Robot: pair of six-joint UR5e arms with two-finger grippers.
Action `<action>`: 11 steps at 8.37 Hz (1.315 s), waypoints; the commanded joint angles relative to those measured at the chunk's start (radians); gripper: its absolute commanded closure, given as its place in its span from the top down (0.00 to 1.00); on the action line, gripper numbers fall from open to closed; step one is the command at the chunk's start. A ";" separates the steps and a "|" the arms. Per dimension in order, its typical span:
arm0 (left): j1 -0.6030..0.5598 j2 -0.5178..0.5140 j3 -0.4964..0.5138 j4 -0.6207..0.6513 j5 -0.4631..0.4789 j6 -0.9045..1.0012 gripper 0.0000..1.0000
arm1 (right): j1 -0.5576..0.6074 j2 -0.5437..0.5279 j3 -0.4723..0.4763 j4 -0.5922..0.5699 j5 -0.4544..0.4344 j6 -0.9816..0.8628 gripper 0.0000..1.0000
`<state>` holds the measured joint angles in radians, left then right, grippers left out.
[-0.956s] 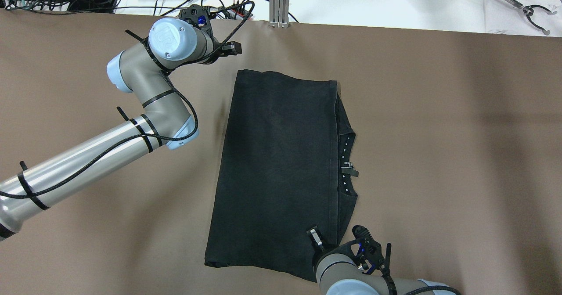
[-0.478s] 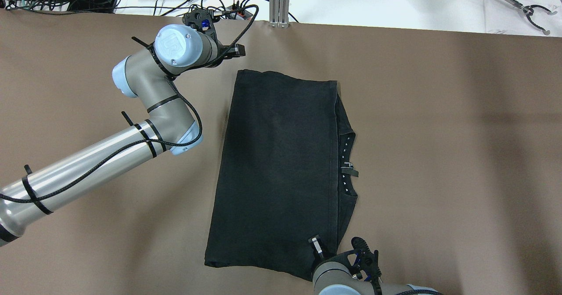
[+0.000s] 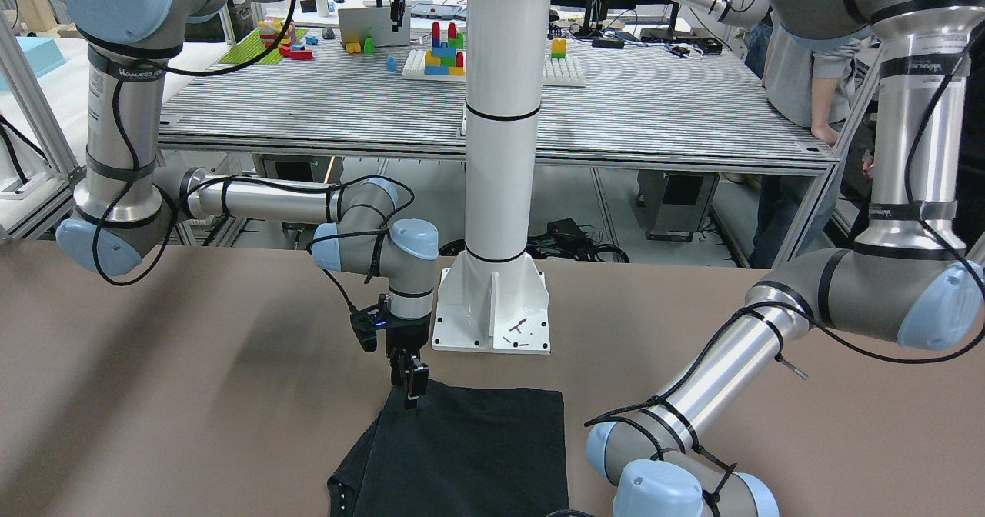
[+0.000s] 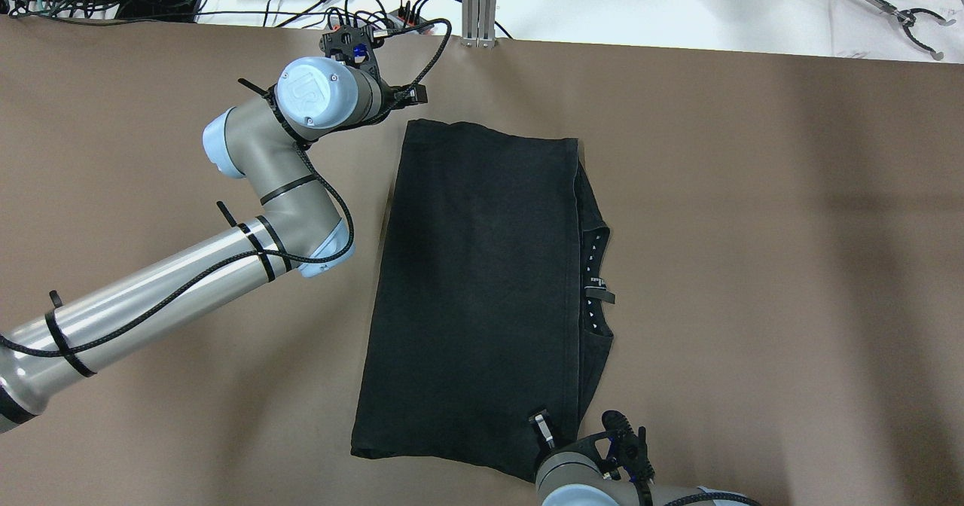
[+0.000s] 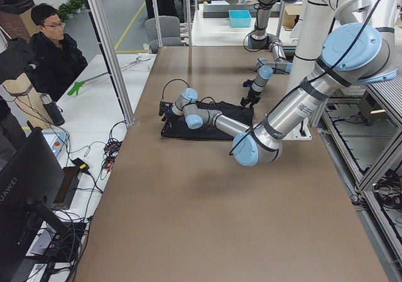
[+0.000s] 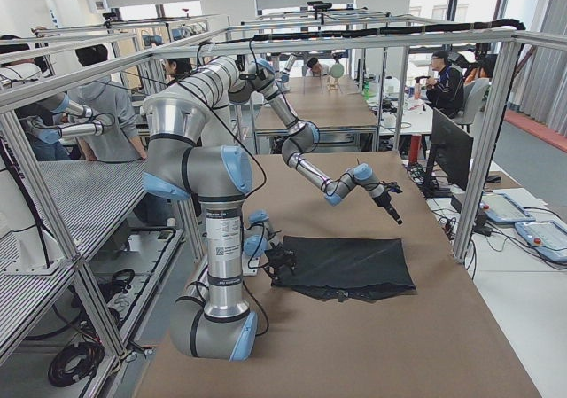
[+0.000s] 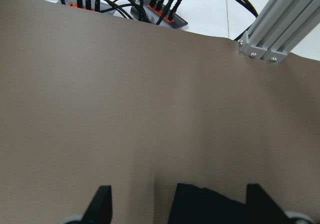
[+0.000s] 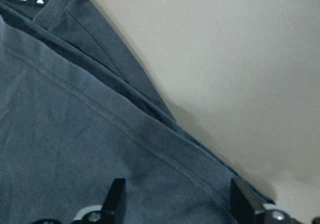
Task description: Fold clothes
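Black garment flat, folded oblong, collar edge exposed; left tool, right tool: fingers apart

bare table is stretching wide on the black garment's right side, leaving room to pass. on its left, the left arm is lying across the way. an aluminium post and cabled power strip are crowding the far edge; the white pillar is standing by the near hem.
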<state>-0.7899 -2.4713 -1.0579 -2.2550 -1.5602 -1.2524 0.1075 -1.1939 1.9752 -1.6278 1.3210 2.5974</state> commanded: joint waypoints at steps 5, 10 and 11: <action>0.018 0.005 -0.028 0.009 0.034 -0.022 0.94 | 0.011 0.002 -0.015 0.000 -0.002 0.000 0.73; 0.018 0.005 -0.033 0.011 0.034 -0.030 0.94 | 0.011 0.013 -0.042 0.006 -0.002 -0.002 0.73; 0.018 0.005 -0.033 0.011 0.034 -0.030 0.94 | 0.011 0.014 -0.045 0.006 -0.002 -0.002 0.68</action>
<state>-0.7716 -2.4668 -1.0910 -2.2443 -1.5263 -1.2814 0.1181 -1.1864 1.9428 -1.6219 1.3192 2.5959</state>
